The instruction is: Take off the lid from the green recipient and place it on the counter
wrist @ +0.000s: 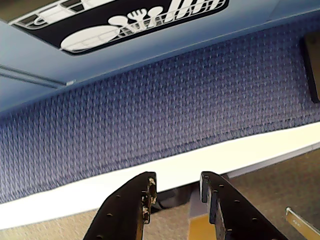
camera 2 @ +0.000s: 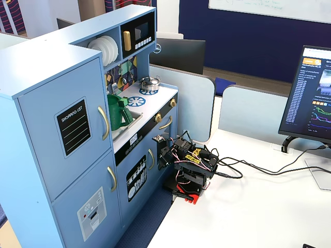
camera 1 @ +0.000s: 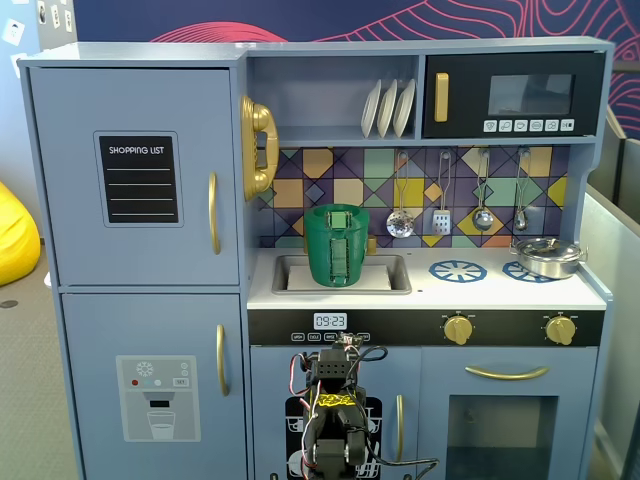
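The green recipient (camera 1: 337, 250) stands upright in the sink (camera 1: 388, 280) of the toy kitchen, its ribbed strap handle facing the camera. The lid (camera 1: 326, 211) sits on top of it, with its small handle showing at the centre. In a fixed view from the side, the recipient (camera 2: 118, 112) is seen again. The white counter (camera 1: 490, 290) stretches to the right of the sink. My arm (camera 1: 335, 420) is folded low in front of the kitchen, on the white table (camera 2: 248, 217), well below the pot. In the wrist view my gripper (wrist: 177, 180) points down over the table edge, open and empty.
A silver pan (camera 1: 547, 257) rests on the right burner mark. Ladles and a spatula (camera 1: 442, 215) hang on the back wall above the counter. Cables (camera 2: 248, 173) run from the arm across the table towards a monitor (camera 2: 310, 98). Blue carpet (wrist: 165, 110) lies below the table edge.
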Motion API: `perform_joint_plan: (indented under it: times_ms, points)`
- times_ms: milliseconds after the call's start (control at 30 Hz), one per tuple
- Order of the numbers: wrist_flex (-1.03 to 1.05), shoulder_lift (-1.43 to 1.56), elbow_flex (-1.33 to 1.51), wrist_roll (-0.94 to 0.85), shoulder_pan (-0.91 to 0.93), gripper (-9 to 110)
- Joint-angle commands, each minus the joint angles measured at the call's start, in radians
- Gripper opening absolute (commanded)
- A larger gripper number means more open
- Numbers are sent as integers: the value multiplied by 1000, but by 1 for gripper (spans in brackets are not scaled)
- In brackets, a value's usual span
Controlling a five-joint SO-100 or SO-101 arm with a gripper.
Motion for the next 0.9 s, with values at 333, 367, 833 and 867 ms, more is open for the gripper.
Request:
perform_joint_plan:
  times_ms: [333,367,833,867]
  points:
    - [-713,-439,-877,-209,115,27]
    - [-762,-476,-925,-206,118,32]
    - [-1049,-703,-1103,-229,78,38]
    - [-1052,-709,-1106,-229,77,38]
